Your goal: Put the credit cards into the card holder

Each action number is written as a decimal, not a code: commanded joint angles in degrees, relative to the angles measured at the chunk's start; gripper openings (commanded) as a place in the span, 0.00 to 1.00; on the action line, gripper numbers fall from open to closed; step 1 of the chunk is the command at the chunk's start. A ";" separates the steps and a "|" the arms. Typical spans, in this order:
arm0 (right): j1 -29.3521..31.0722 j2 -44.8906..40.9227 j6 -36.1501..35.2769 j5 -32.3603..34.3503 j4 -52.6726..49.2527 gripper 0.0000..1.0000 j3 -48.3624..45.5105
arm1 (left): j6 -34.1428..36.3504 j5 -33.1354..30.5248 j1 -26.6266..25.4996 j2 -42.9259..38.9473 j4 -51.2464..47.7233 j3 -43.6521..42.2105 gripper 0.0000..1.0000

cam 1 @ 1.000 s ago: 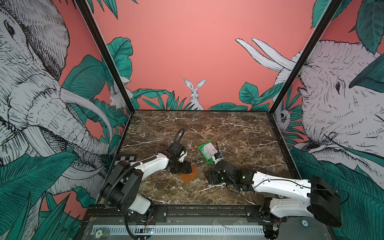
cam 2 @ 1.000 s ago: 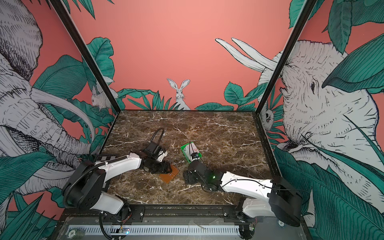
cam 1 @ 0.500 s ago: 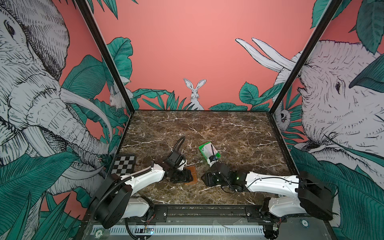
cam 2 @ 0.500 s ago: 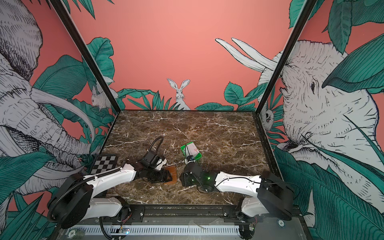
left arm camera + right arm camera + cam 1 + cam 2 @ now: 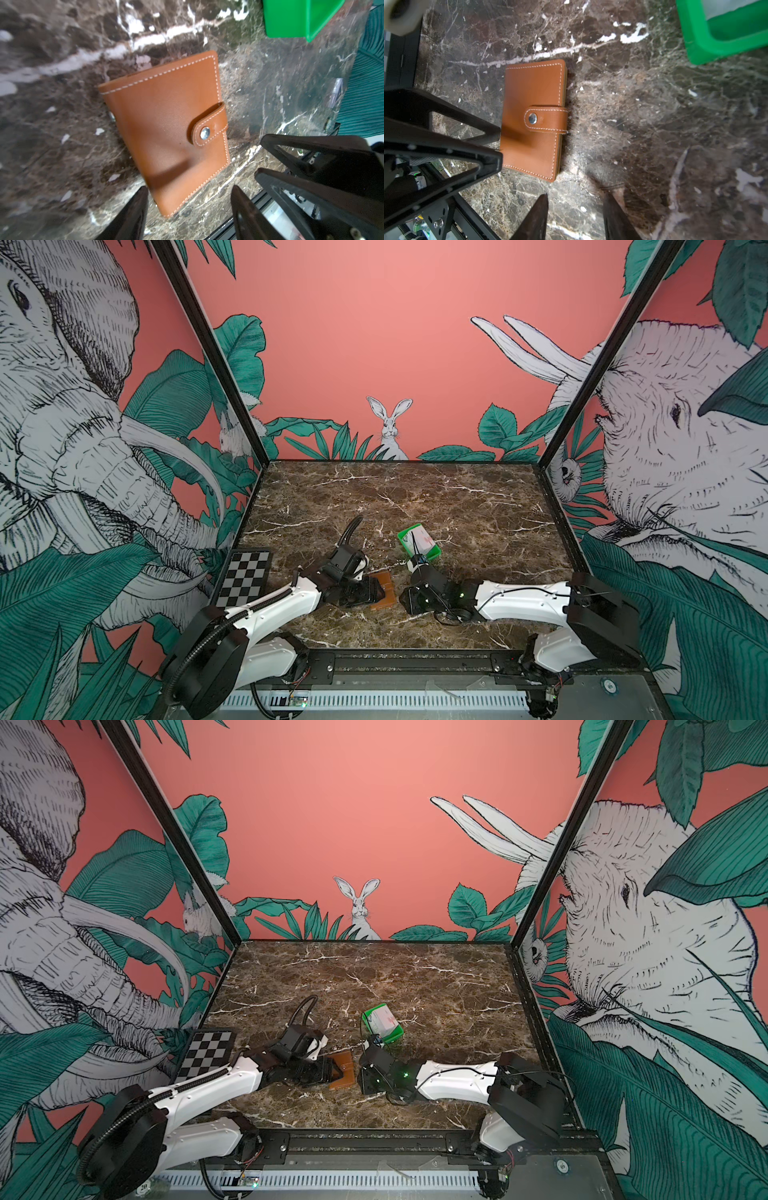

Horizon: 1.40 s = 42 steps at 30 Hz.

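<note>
Card holder (image 5: 166,128) snapped shut — left gripper (image 5: 188,188) apart at its edge; right gripper (image 5: 575,196) apart, empty.

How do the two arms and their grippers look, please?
The left arm and right arm have white shells and black joints. A black ribbed hose runs along the left arm; a thin black cable and a small green light mark the right arm. The left gripper and right gripper are black, with tapered jaws of open triangular frames.
</note>
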 commanded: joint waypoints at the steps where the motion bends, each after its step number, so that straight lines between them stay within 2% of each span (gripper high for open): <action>1: 0.39 1.27 -0.42 0.96 -0.19 0.41 2.15 | -1.78 -1.87 0.12 -1.47 1.41 -1.75 0.64; 7: 0.42 3.46 -0.37 0.61 -0.14 0.39 4.07 | -2.42 -2.06 0.70 -2.04 3.84 -3.50 0.61; 17: 0.26 10.72 -0.33 -1.31 1.45 0.37 8.90 | -4.23 -1.73 2.47 -6.03 9.83 -9.11 0.61; 27: 0.30 13.67 0.30 -1.36 2.33 0.32 9.26 | -5.94 1.51 2.56 -3.58 20.15 -13.03 0.60; 36: -0.14 11.80 -0.60 1.14 2.07 0.29 7.66 | -6.17 -1.68 2.61 -3.87 18.50 -12.87 0.58; 42: -0.44 9.45 -3.13 0.72 1.64 0.28 7.73 | -7.21 -3.92 2.84 -8.41 16.92 -14.16 0.58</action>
